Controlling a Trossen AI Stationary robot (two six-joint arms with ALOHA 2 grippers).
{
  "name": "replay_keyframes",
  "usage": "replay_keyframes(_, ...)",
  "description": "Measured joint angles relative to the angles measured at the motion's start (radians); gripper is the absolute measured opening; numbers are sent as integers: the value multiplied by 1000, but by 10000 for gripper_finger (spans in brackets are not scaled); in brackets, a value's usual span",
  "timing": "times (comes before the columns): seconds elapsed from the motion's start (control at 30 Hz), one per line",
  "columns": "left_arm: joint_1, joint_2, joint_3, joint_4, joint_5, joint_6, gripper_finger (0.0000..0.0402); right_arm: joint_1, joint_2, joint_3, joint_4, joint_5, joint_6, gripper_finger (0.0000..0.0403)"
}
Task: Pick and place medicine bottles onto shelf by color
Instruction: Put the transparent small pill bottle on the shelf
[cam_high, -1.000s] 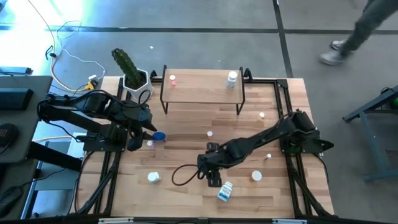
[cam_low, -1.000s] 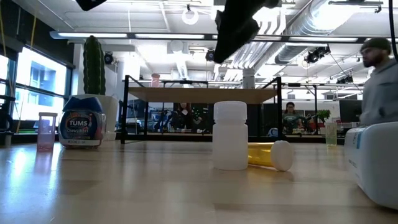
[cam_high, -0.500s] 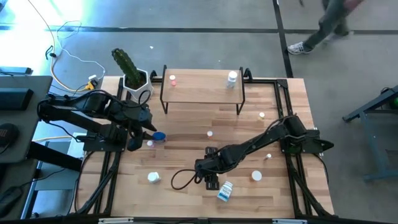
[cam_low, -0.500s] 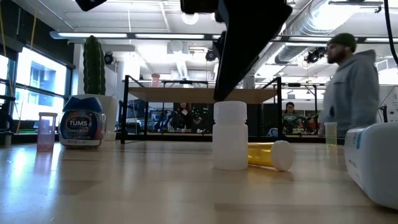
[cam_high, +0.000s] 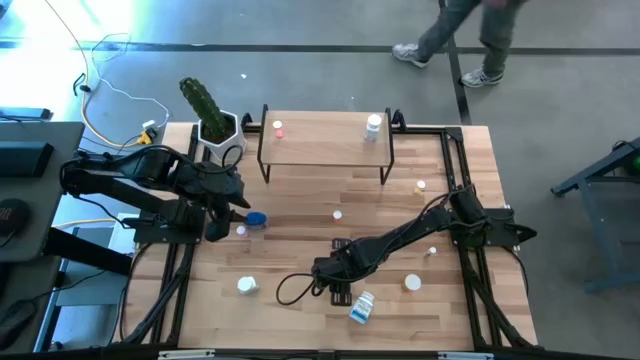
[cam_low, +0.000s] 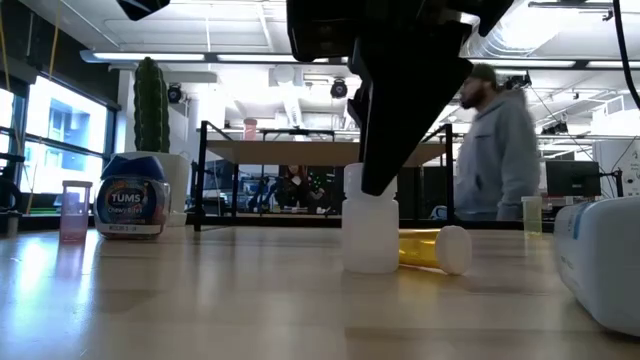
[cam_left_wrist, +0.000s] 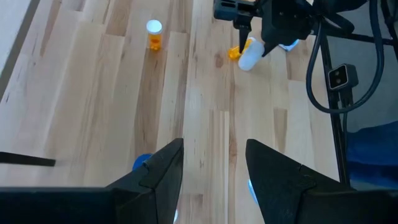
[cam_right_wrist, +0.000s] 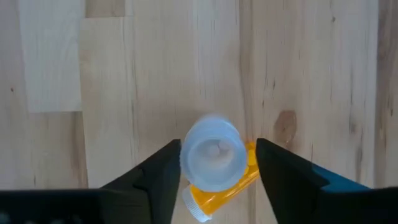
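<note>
Behind the bench (cam_high: 300, 205) a person (cam_low: 497, 140) crosses the open room. Over the last second the right tool (cam_right_wrist: 214, 155) has dropped from above the white bottle (cam_low: 370, 230) until its fingers (cam_right_wrist: 149, 177) straddle it, and the gap has narrowed; whether the pads already touch is hard to tell, so the pick looks begun, not secured. That bottle stands upright near the bench's front edge, touching a fallen orange vial (cam_right_wrist: 214, 193) beside it. The right arm reaches low across the bench, wrist pointing straight down. The left tool (cam_left_wrist: 211, 171) has not moved, hovering part-open and empty near the blue bottle (cam_high: 256, 220). On the shelf (cam_high: 325, 150) a pinkish vial (cam_high: 278, 129) and a white bottle (cam_high: 374, 125) stand well apart.
</note>
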Motion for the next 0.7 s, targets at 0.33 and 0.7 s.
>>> replay_keyframes(0.33, 0, 0, 0, -7, 0, 0, 165, -4, -4, 13, -20, -79, 46, 111)
replay_keyframes(0.7, 0, 0, 0, -7, 0, -14, 165, -44, -5, 265, -221, -62, 23, 119)
